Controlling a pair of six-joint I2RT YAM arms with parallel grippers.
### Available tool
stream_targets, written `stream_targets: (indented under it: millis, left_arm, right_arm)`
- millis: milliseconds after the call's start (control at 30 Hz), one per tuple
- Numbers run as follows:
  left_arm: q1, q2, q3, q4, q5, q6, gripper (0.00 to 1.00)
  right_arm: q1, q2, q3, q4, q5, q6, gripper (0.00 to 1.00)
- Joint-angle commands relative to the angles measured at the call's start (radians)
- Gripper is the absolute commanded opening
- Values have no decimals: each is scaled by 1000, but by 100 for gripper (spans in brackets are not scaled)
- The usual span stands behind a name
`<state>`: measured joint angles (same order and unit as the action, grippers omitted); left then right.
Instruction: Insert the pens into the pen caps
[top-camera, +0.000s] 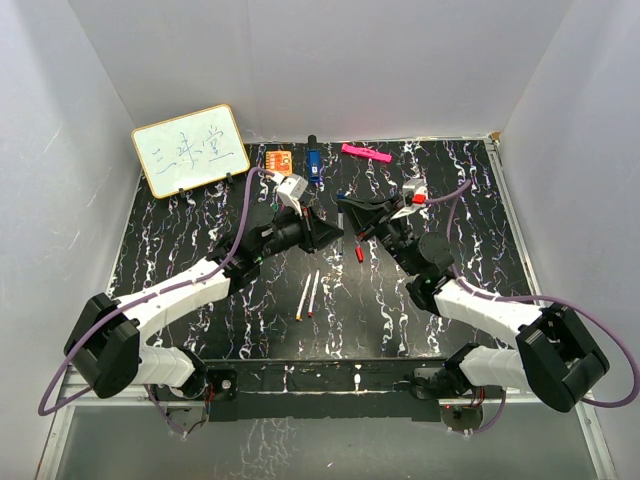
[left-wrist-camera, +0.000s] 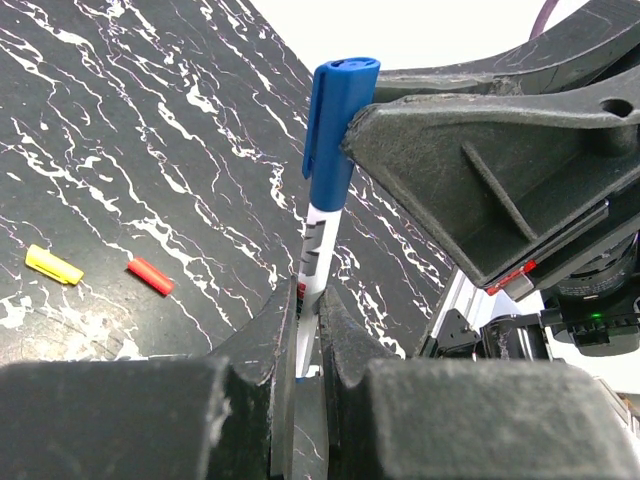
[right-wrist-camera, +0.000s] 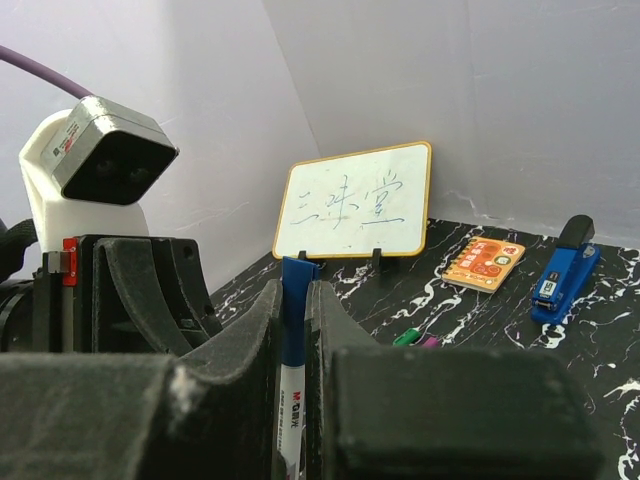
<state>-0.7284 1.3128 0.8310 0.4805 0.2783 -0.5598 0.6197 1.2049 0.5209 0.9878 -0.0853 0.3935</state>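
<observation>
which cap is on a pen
The blue cap: it tops a pen; the yellow cap and red cap lie loose on the table.

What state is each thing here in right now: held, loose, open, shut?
pen: held off the table, capped.
blue cap: on the pen's end.
left gripper: shut on the pen's barrel.
right gripper: shut on the blue cap.
red cap: lying loose, no pen in it.
yellow cap: lying loose, no pen in it.
two loose pens: lying side by side.
stapler: closed.
whiteboard: standing upright.
</observation>
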Motion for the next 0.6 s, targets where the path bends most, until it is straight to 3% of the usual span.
stream_targets:
  millis: [0,567]
  left_arm:
    - [57,-86,82,267,-101,-18,0]
    - [88,-103,75,304,-116,-13,0]
  right_arm:
    - [41,47,-35,-222,-116,-27,0]
    - [90,67,-44,-261,-82,-61,0]
